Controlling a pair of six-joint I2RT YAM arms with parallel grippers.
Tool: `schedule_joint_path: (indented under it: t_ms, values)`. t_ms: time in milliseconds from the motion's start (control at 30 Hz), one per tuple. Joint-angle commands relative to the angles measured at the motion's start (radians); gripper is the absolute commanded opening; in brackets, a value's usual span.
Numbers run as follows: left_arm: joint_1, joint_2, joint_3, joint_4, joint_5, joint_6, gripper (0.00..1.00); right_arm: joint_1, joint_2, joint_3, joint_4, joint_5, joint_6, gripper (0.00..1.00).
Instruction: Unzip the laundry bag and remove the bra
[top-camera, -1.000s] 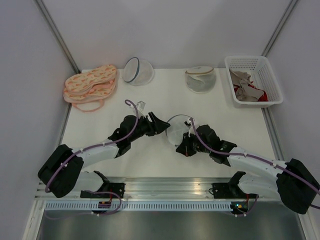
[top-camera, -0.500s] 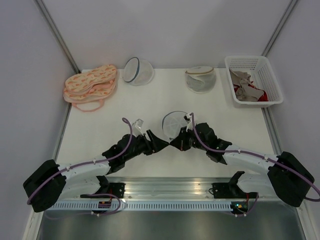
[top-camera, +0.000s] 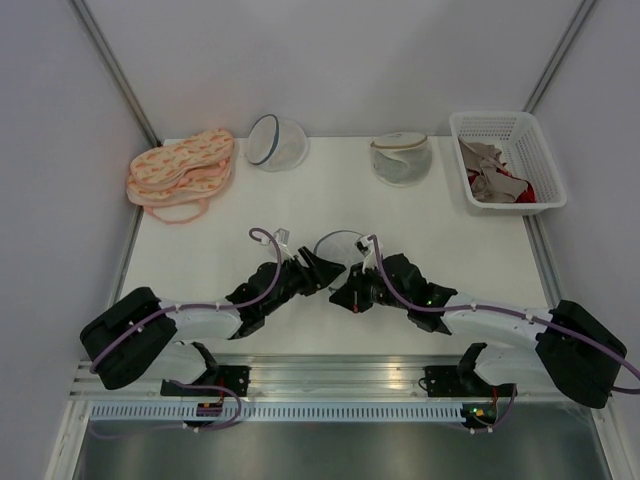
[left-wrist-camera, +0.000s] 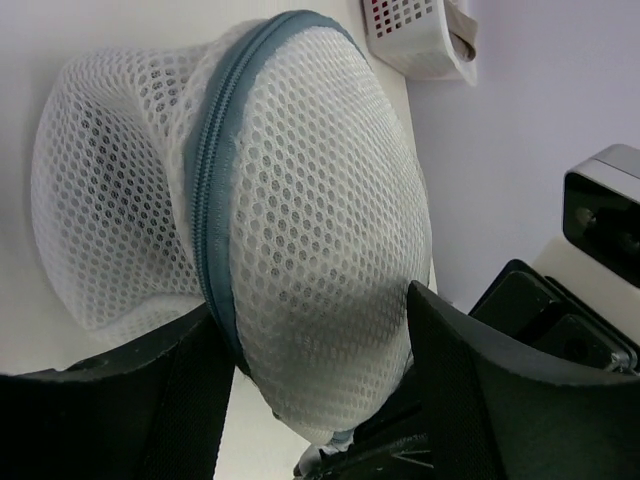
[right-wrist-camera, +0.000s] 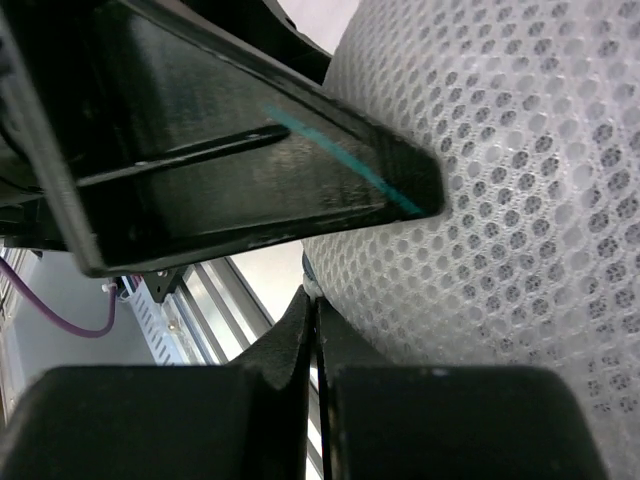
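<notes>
The laundry bag (top-camera: 338, 245) is found on the table (top-camera: 430, 225), tipped onto its side between the two grippers. In the left wrist view its grey-blue zipper rim (left-wrist-camera: 208, 200) is seen running up across the white mesh, and the visible stretch of teeth is closed. What lies inside the mesh cannot be made out.

The bag is clasped by the left gripper (top-camera: 322, 268): its jaws are spread wide around the dome, with a finger laid against the mesh on each side. The bag is met from its other side by the right gripper (top-camera: 347, 288). In the right wrist view its jaws are pressed together at the bag's lower edge, a small pale bit of the rim being pinched at their tips. Whether this is the zipper pull cannot be told.

Beyond the bag, well apart from it, a navy-rimmed mesh dome (top-camera: 275, 142) is set to the far left and a beige-rimmed mesh dome (top-camera: 402, 158) to the far right. Farther left of the bag a peach patterned padded garment (top-camera: 182, 168) is laid. Far right of the bag a white basket (top-camera: 505, 122) is placed, with beige-white garments (top-camera: 485, 165) and a red garment (top-camera: 522, 192) in it.
</notes>
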Motion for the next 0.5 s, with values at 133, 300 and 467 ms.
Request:
schedule_joint_path:
  t_ms: [133,300,467]
  values:
    - [-0.006,0.041,0.005,0.124,-0.017,-0.059,0.39,0.020,-0.070,0.028,-0.079,0.066,-0.028,0.01]
    - [-0.006,-0.005,0.002,0.046,-0.026,-0.031,0.02,0.020,-0.085,0.045,-0.184,0.136,-0.047,0.00]
    - [-0.006,-0.050,0.014,-0.053,-0.026,0.024,0.02,0.020,-0.129,0.044,-0.257,0.194,-0.055,0.00]
